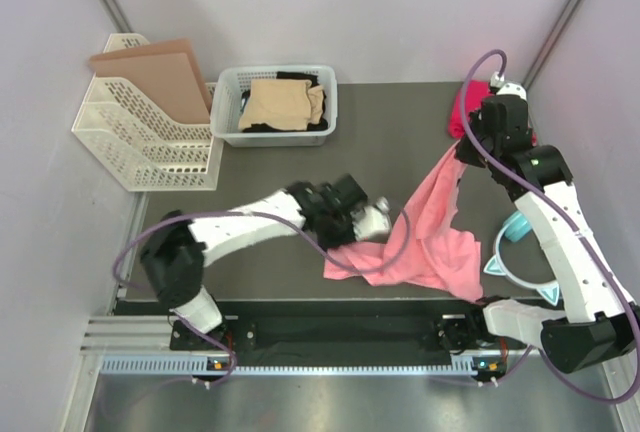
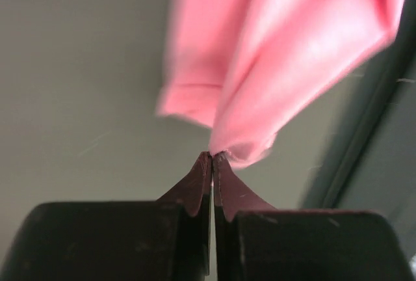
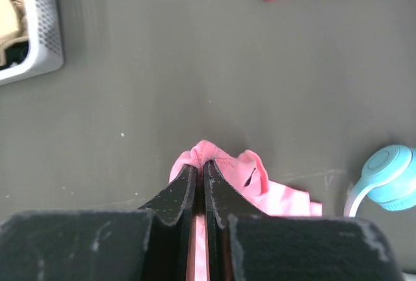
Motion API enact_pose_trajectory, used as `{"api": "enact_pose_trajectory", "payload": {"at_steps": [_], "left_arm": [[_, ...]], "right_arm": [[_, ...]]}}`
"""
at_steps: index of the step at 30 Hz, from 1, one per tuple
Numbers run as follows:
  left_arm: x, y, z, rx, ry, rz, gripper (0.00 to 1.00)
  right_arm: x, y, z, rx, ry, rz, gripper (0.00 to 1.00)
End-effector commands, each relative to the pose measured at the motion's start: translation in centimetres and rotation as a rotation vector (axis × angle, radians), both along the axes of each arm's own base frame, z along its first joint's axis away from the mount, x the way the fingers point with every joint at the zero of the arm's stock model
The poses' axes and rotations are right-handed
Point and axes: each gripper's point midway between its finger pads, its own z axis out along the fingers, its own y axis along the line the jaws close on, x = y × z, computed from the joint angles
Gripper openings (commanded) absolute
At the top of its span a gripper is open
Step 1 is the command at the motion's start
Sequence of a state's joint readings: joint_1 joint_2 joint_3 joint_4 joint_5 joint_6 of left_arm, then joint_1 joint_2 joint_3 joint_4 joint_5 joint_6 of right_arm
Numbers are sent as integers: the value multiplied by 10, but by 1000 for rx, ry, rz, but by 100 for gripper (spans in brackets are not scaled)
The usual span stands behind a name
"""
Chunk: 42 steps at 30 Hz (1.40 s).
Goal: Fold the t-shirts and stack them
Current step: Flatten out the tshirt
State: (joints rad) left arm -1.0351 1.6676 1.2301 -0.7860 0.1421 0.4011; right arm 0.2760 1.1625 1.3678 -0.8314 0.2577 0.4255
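Matte dark-grey table (image 1: pixel 270 167) is sitting between pale walls. Pink shirt (image 1: pixel 432 242), soft and crumpled, is lying mid-table toward the right, with one strip of it rising up to the right gripper (image 1: pixel 463 149). Right gripper is pressing shut on a small bunched fold of that cloth, fabric poking out between the tips. Left gripper (image 1: pixel 380 224) is pinching the shirt's left edge, jaws squeezed together, cloth fanning out in smooth folds past the tips, blurred in the wrist view. Magenta shirt (image 1: pixel 462 112) is lying in a heap at the far right, behind the right gripper. White perforated plastic basket (image 1: pixel 228 104) at the far side is holding a tan shirt (image 1: pixel 283 104) over a black shirt (image 1: pixel 298 77). Teal headband (image 1: pixel 512 252), hard curved plastic, is lying just right of the pink shirt. White lattice rack (image 1: pixel 125 147) with a brown folder (image 1: pixel 160 77) is standing far left.
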Motion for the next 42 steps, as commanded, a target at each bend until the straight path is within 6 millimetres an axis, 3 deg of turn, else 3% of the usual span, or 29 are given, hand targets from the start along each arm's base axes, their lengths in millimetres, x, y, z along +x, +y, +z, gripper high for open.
{"api": "enact_pose_trajectory", "payload": {"at_steps": [1,4,6,10,12,13,15,16,21,22,25,27,30,32,33,34,35,36,37,38,39,40,41,42], "left_arm": [[61,53,100,-98,-234,164,0],[62,79,137,-115,-307,213,0],[60,95,148,-121,-293,256,0],[30,121,177,-160,-239,248,0],[20,132,192,-166,-252,236,0],[15,139,211,-200,-293,236,0],[2,155,223,-185,-310,227,0],[-3,163,241,-221,-357,233,0],[-18,205,286,-250,-504,330,0],[-19,211,290,-256,-526,346,0],[-22,234,291,-234,-590,410,0],[-25,245,286,-217,-603,436,0],[-27,247,266,-180,-567,439,0],[-22,247,255,-151,-572,435,0],[-16,248,236,-96,-565,429,0],[-7,244,231,-89,-587,424,0],[0,243,222,-58,-597,402,0],[6,242,192,11,-566,377,0],[20,234,187,5,-605,370,0],[25,233,154,83,-570,319,0],[31,231,140,108,-566,299,0],[41,227,127,130,-570,252,0],[61,230,101,163,-546,285,0],[78,233,92,164,-543,306,0]], "right_arm": [[-6,2,50,42,-126,42,0],[-15,6,54,56,-129,81,0],[-24,11,57,72,-133,117,0],[-51,15,65,98,-134,175,0],[-72,17,79,124,-168,218,0],[-88,16,86,134,-182,232,0],[-109,22,97,166,-204,289,0],[-124,20,100,177,-208,298,0],[-180,20,147,252,-326,365,0],[-194,19,162,269,-386,382,0],[-216,21,183,303,-465,424,0],[-218,20,185,312,-474,414,0],[-198,18,168,313,-414,356,0],[-163,13,135,276,-301,262,0],[-148,12,126,262,-284,233,0],[-124,14,89,237,-186,201,0],[-107,8,73,208,-164,148,0],[-85,11,67,205,-182,131,0],[-63,14,28,181,-88,105,0],[-47,11,15,169,-71,64,0],[-23,14,-9,158,-32,40,0],[-9,10,-19,136,-23,7,0],[6,9,-24,129,-32,-16,0],[22,9,-42,110,13,-27,0]]}}
